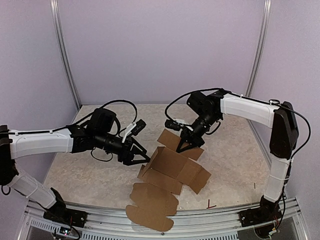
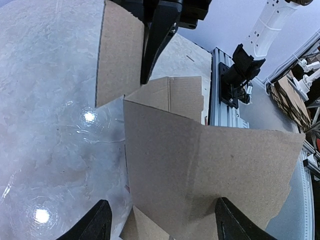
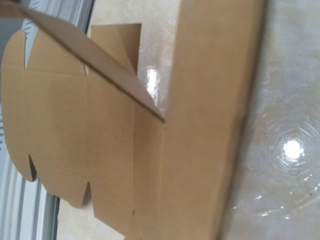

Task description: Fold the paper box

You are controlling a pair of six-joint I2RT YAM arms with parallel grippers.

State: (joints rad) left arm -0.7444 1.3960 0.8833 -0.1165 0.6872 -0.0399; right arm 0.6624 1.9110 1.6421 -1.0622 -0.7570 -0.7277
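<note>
one paper box [image 1: 172,167], plain brown cardboard, sits half opened out at the middle-front of the pale marbled counter [image 1: 85,170], with a couple of square panels standing up and its rounded flaps lying flat over the near rail. two arms are on it: the left fingers [image 2: 95,222] are spread wide with a raised panel right in front of them, and the right fingers [image 2: 157,40] are pressed together, tip down at the far flap. the right wrist view is all cardboard, so can't tell if any edge is caught between them.
</note>
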